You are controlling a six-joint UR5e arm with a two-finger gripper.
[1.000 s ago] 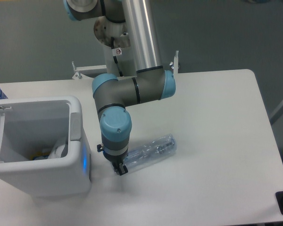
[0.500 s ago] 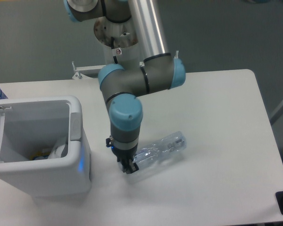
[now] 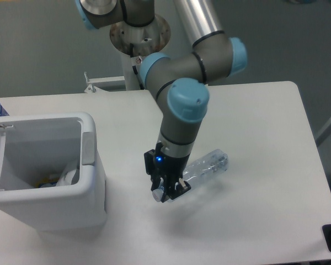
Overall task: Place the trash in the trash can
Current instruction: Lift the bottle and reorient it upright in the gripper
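From the fixed camera, the gripper was clenched on the cap end of the plastic bottle, with the pale blue cap showing just at the lower left of the fingers. The bottle's clear body stretched up and to the right from the claw, tilted, its far end above the table. A soft shadow lay on the tabletop below the claw and bottle. Whether the bottle's far end was touching the surface or clear of it could not be told.

The neck of the bottle was hidden between the dark fingers, so the exact grip point was hard to make out. The clear plastic blended into the white tabletop, and its crushed shape was only faintly readable. A small blue light glowed on the wrist just above the fingers.

The trash can stood well apart to the left, at the table's front left edge, open at the top. Its left side was cut off by the picture's border. Inside it, pale crumpled things lay at the bottom, too small to identify, and the white scrap with the green tip could not be picked out among them. The arm's grey links and blue-capped joints ran up to the base behind the table, covering part of the tabletop's rear edge.
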